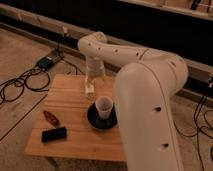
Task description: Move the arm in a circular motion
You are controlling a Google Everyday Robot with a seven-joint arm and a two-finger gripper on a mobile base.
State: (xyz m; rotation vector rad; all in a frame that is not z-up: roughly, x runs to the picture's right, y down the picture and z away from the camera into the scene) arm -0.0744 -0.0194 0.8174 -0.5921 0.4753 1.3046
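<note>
The cream-white arm (150,100) fills the right foreground as a thick tube with dark screw holes. It rises to a bend at the upper middle, then drops down over the back of the wooden table (70,105). The gripper (92,77) hangs at its lower end, just above and behind a small white bottle (89,90). It appears to hold nothing.
A white cup (104,107) stands in a dark bowl (98,121) at the table's middle. A brown object (50,118) and a black flat device (53,134) lie at front left. Cables (20,85) and a power brick (46,62) lie on the floor at left.
</note>
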